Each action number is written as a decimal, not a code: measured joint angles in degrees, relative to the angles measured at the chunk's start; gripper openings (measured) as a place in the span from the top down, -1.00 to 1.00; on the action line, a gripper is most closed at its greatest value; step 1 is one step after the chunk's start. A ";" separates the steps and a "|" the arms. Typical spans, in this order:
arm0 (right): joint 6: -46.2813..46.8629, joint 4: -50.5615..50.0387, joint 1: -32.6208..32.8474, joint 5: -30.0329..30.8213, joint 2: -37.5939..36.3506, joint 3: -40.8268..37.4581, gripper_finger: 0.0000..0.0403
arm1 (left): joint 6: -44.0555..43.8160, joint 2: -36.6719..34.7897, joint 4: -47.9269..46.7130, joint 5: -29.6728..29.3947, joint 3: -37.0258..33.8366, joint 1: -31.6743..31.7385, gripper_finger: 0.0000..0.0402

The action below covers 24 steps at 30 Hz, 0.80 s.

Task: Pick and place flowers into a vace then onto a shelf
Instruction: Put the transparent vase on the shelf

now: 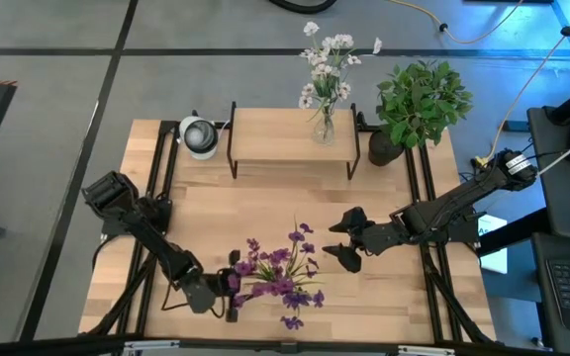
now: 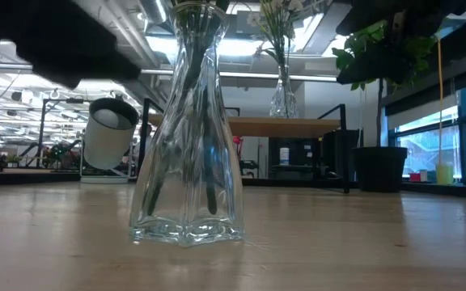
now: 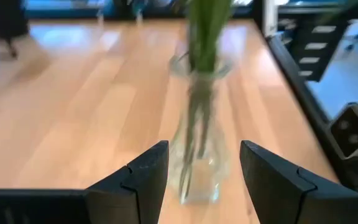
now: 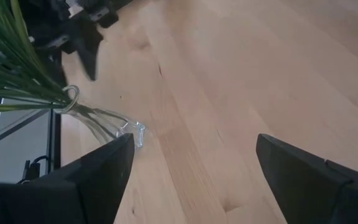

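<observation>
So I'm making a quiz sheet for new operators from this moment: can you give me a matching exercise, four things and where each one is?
Things:
1. vase of white flowers
2. vase of purple flowers
3. potted plant
4. white lamp

Places:
A. on the table, left of the shelf
B. on the shelf
C. at the table's front, by the left gripper
D. right of the shelf

Pairs: 1-B, 2-C, 3-D, 4-A

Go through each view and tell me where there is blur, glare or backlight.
Low view: ceiling lights backlight the glass vase; the potted plant is a silhouette. Left wrist view: the vase and green stems are blurred. Right wrist view: nearby leaves are soft. High view: even light, no glare.
</observation>
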 joint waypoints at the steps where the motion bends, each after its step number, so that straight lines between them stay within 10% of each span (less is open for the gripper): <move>1: -0.02 -0.12 -0.02 -0.58 0.00 0.00 -0.69 | -2.11 0.00 -1.47 -0.07 0.20 0.12 0.04; 24: -0.02 -1.61 0.00 -1.37 0.00 0.00 -0.69 | 0.58 3.35 9.57 4.35 0.43 4.63 0.04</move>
